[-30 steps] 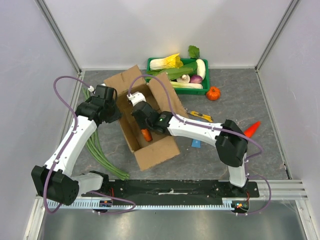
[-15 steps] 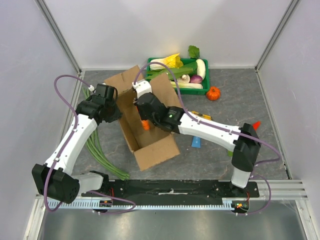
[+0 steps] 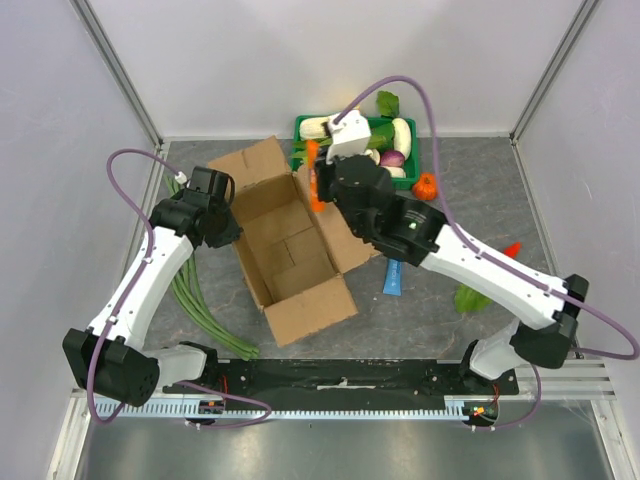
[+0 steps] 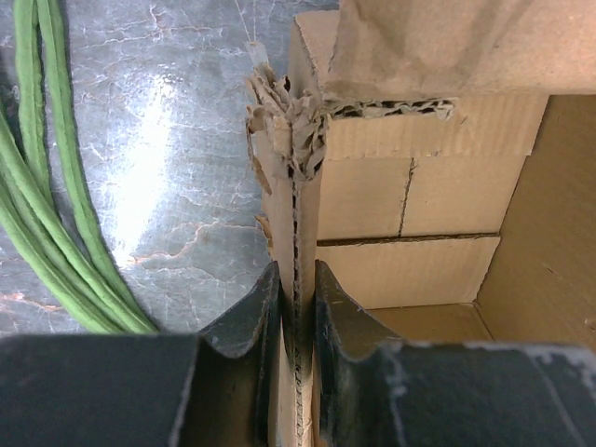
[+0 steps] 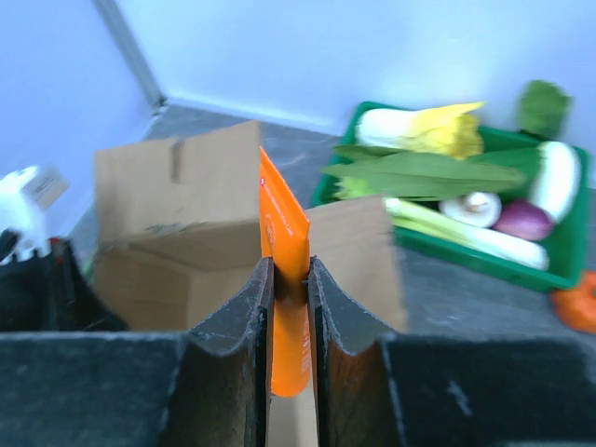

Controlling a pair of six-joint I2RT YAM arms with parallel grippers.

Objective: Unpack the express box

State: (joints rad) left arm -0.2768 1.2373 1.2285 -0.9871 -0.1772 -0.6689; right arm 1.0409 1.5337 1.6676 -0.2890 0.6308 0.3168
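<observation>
Express box [image 3: 290, 255], 1, sits open on the table [image 3: 500, 200]; the left gripper [image 4: 296, 307] clamps its left wall. The right gripper [image 5: 291, 279] pinches 1 orange packet [image 5: 282, 223], inside the box a second ago, now raised near 1 green tray [image 5: 579, 242].

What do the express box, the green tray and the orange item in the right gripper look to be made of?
The express box: matte brown corrugated cardboard; fluting shows at its torn corner. The green tray: apparently moulded plastic, smooth, evenly coloured. The orange item: thin, flat, smooth, perhaps plastic or coated card; blur leaves it open.
</observation>
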